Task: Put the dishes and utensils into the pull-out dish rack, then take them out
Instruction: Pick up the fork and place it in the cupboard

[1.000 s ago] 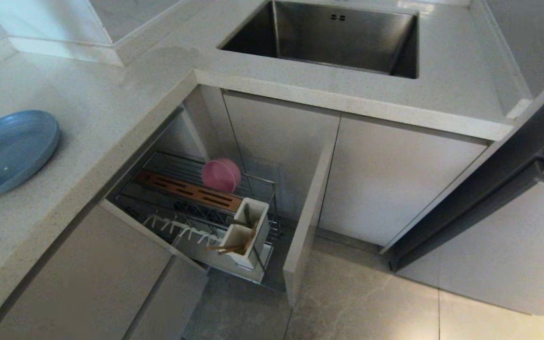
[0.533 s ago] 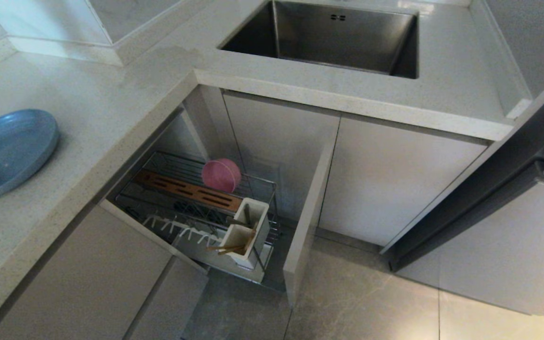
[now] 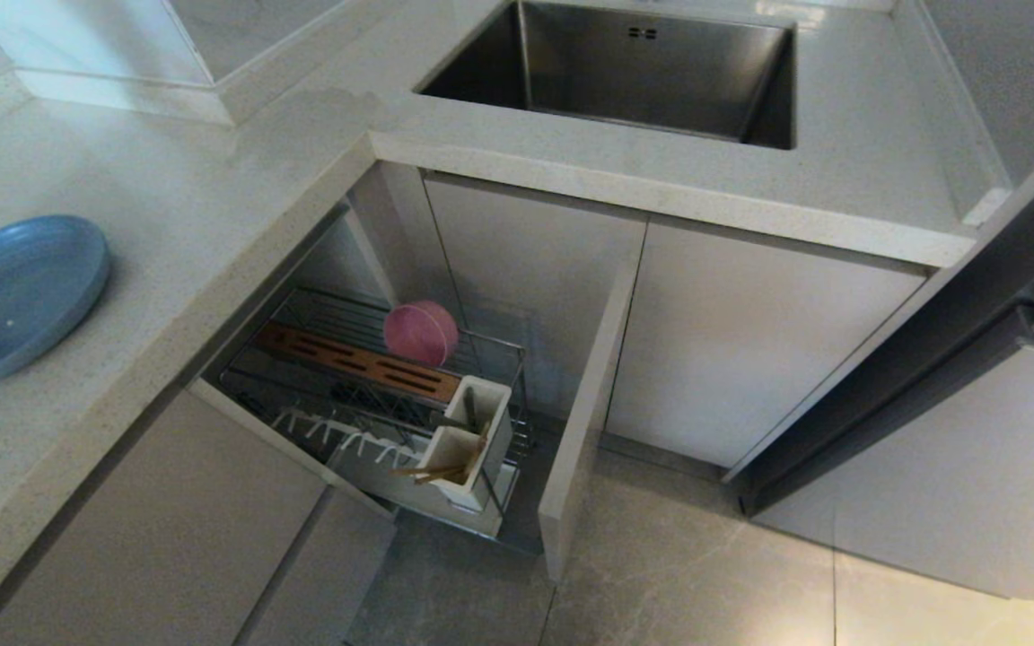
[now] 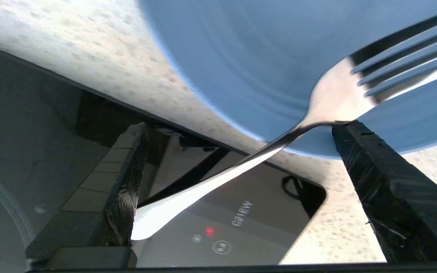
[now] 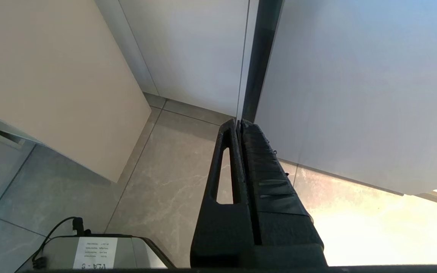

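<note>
In the head view, the blue plate (image 3: 19,296) lies on the worktop (image 3: 194,206), well to the left of the pull-out dish rack (image 3: 373,404) and close to the picture's edge. The rack is pulled out of the cabinet below the worktop. The pink bowl (image 3: 420,333) stands on its edge at the far side of the rack, just behind the brown wooden strip (image 3: 360,361). The white utensil box (image 3: 470,440) is at the near right corner of the rack, and the chopsticks (image 3: 441,468) lean out of its nearer compartment. A dark utensil stands in the farther compartment; I cannot tell which one. The steel sink (image 3: 643,72) is behind the rack, set in the worktop. No arm shows here.

The left wrist view shows what the head view almost hides: the fork (image 4: 317,113) lies with its tines over the plate (image 4: 260,57) and its handle reaching out past the worktop edge. The left pincer (image 4: 237,131) is spread wide, one finger on each side of the fork. One fingertip (image 4: 349,132) is right at the fork's neck; the pincer does not pinch it.

In the right wrist view, the right pincer (image 5: 239,123) is pressed together, hanging low above the floor (image 5: 173,182), in front of the cabinet doors (image 5: 336,76).
</note>
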You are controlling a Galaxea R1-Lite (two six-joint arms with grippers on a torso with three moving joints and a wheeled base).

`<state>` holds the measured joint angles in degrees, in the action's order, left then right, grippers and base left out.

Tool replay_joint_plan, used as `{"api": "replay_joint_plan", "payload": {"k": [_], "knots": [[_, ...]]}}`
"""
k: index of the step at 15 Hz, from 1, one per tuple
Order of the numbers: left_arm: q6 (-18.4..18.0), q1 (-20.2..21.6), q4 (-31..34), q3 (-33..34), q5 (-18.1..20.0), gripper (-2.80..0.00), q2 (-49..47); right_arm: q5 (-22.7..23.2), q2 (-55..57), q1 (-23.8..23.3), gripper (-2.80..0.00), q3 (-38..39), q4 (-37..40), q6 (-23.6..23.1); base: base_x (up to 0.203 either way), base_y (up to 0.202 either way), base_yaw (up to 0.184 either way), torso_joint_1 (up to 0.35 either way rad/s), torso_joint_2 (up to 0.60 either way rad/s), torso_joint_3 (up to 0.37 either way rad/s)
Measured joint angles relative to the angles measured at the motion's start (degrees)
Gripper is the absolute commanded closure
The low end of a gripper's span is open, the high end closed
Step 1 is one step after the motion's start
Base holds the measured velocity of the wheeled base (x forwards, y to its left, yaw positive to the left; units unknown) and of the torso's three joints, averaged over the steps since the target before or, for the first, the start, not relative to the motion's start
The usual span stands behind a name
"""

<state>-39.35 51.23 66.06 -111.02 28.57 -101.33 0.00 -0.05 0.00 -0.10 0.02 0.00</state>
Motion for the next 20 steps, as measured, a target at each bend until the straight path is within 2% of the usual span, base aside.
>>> {"api": "replay_joint_plan", "payload": {"k": [11,20], "knots": [[-0.15,-2.03,0.14,0.27,-0.08,-2.8,0.69,0.0,0.0,0.0,0.0,0.02,0.0,0.0,0.0,0.0,0.0,0.0,0.0,0.0],[0.0,-1.5,0.22,0.11,1.3,-2.8,2.13,0.0,0.0,0.0,0.0,0.0,0.0,0.0,0.0,0.0,0.0,0.0,0.0,0.0]]}}
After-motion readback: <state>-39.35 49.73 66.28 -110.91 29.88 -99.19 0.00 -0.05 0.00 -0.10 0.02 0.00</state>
